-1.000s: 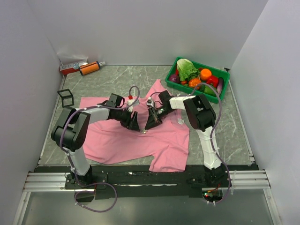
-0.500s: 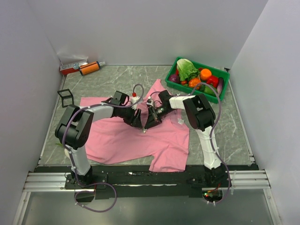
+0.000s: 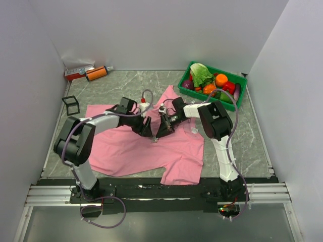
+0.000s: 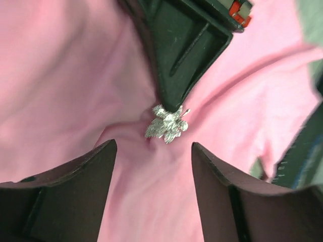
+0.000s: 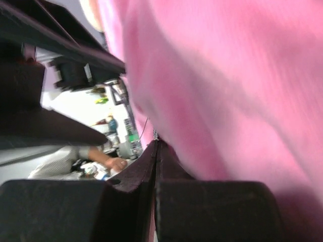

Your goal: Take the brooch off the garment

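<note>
brooch (image 4: 166, 124) sits on a pucker of the pink t-shirt (image 4: 60, 75), at 12 o'clock from the spread left gripper (image 4: 154, 147), centred on its gap. right gripper (image 4: 170, 101) is pressed together, tip touching the brooch's far edge, so nearer.

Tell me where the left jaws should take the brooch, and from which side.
Probably pinch the brooch across its free lower lobes, coming from the bottom of the left wrist view, where the open left gripper is just short of it. The right gripper covers its top edge; the garment puckers up beneath it.
</note>
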You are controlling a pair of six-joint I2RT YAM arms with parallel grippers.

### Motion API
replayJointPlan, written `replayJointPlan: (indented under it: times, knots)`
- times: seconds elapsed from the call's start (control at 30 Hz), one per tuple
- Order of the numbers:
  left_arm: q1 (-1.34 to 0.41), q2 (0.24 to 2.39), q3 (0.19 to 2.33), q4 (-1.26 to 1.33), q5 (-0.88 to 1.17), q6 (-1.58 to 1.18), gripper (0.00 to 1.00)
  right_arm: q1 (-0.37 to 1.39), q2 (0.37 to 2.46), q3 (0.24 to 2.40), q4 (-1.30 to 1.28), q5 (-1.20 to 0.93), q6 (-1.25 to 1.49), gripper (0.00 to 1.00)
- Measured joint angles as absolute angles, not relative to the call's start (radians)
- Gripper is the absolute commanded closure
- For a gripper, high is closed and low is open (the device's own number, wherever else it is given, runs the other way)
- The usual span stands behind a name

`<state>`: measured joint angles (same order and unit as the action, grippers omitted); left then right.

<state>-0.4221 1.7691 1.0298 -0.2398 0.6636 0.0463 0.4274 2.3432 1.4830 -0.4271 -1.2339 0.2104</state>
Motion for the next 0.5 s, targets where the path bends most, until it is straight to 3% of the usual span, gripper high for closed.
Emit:
replayJointPlan:
  times: [0.23,0.5]
  knots:
    - [-0.316,1.685,0.999,-0.135,0.844,-0.05,0.31,0.398,2.336,1.428,-0.307,-1.41,0.323,1.0]
    - [-0.315,1.68,0.892,0.005,0.975,-0.216,0.3,0.399,2.371,1.57,-0.701,-1.465,0.019,1.0]
